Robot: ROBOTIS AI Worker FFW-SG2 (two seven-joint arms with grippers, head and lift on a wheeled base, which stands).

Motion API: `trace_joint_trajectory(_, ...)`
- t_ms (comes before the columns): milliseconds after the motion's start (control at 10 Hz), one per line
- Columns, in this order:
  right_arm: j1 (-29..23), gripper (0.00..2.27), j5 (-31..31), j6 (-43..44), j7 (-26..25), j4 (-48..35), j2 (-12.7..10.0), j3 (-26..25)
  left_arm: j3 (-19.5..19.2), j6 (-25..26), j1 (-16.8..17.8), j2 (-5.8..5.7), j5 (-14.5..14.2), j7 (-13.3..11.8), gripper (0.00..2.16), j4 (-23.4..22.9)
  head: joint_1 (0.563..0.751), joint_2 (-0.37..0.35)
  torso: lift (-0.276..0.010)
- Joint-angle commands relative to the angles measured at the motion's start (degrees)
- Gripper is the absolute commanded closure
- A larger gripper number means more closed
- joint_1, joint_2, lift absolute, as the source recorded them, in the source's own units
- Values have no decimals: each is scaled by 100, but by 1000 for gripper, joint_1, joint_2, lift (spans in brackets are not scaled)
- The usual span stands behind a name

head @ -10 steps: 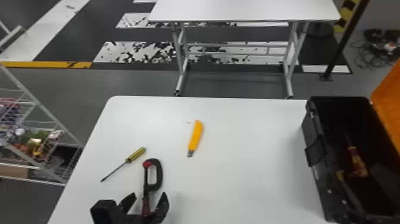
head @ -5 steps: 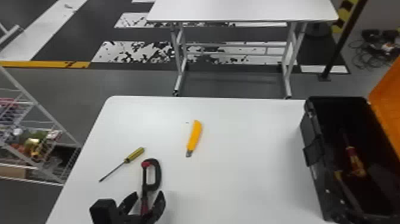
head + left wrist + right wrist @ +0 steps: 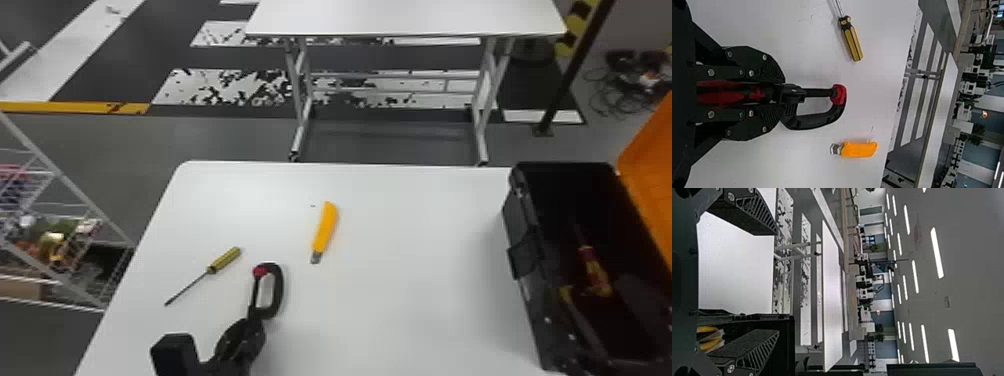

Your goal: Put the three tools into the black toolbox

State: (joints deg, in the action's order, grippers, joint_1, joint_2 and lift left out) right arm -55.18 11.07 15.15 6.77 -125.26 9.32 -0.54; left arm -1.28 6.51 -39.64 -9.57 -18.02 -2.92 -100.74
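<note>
Clamp gripped at the table's left, black toolbox open at right

Left gripper [image 3: 250, 327] clenched on the clamp [image 3: 277, 292], black frame and red tip jutting past the fingertips. Yellow-and-black screwdriver [image 3: 225, 260] lies on the white table [image 3: 425, 300], just left of the clamp. Orange utility knife [image 3: 326, 227] lies to the clamp's right, blade toward the robot. Black toolbox [image 3: 537, 305]: orange lid [image 3: 655, 150] raised, a red-and-yellow item [image 3: 595, 272] inside. Right gripper [image 3: 777, 282] holds nothing, fingers spread wide.
</note>
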Motion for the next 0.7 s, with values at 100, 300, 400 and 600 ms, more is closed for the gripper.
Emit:
trace_joint_trajectory(100,-2,113,35,106,0,-8,-9,10,-22,31,-18,8,-9,28,1835,-16,695,102,-51)
trace_joint_trajectory(300,-19,113,35,141,0,1,-9,19,-22,-198,-185,17,-9,142,1835,-236,695,105,-51)
trace_joint_trajectory(400,-28,117,26,141,0,-8,-9,45,-13,-268,-299,17,-18,195,1835,-412,695,109,-51)
trace_joint_trajectory(600,-37,117,26,123,70,-34,0,115,-13,-286,-624,8,-18,195,1835,-1036,695,112,-51)
